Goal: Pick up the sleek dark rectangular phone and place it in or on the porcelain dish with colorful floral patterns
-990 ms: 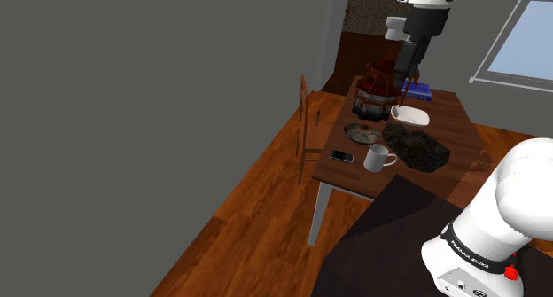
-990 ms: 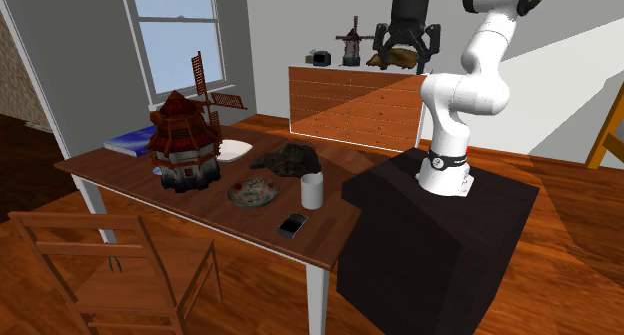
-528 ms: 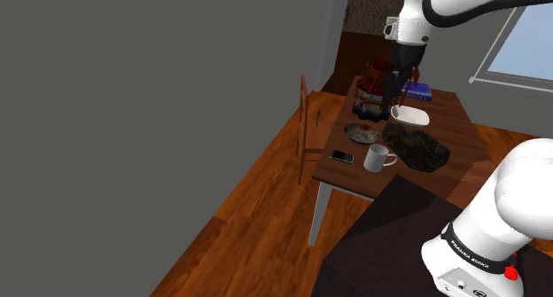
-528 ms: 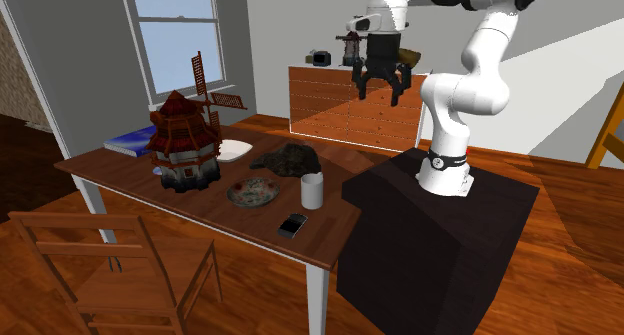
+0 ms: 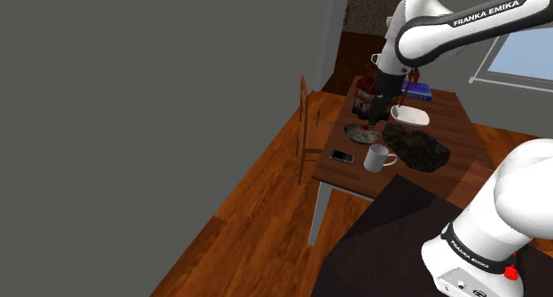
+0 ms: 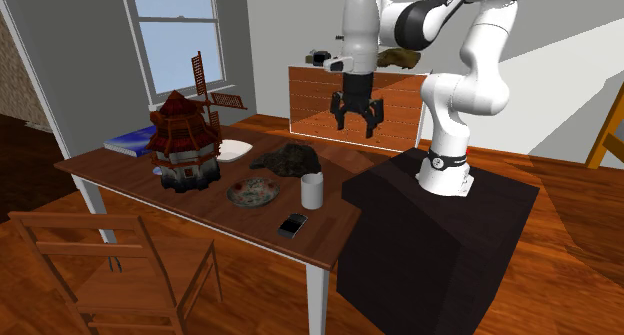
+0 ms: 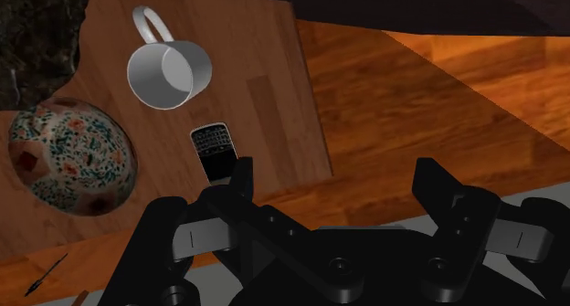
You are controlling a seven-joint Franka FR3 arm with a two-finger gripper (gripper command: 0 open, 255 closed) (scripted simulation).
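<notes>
We see the all-black two-finger hand (image 6: 358, 128) hanging in the air above the brown wooden table (image 6: 120, 178), pointing downward, its fingers (image 7: 242, 178) spread wide apart with nothing between them. The sleek dark rectangular phone (image 7: 213, 152) lies flat on the table well below the hand, near the table's edge; looking along the hand, we find it just ahead of one finger and off to the side of the gap between the two. Beside the phone, and further out to that same side of the hand, sits the round porcelain dish with colourful floral patterns (image 7: 68, 158), apart from the phone and with nothing in it. Beyond the phone from the hand stands a plain grey mug with a loop handle (image 7: 169, 71), upright, its opening facing up toward the hand. Next to the mug and the dish lies a dark, rough, rock-like lump (image 6: 288, 159). Further across the table from the hand we make out a red and brown model windmill (image 6: 185, 138), a shallow white plate (image 6: 235, 150) and a flat blue book (image 6: 130, 139). A wooden chair (image 6: 110, 263) stands at the table's long side, and the arm rises from the black box stand (image 6: 430, 233) beside the table's end.
</notes>
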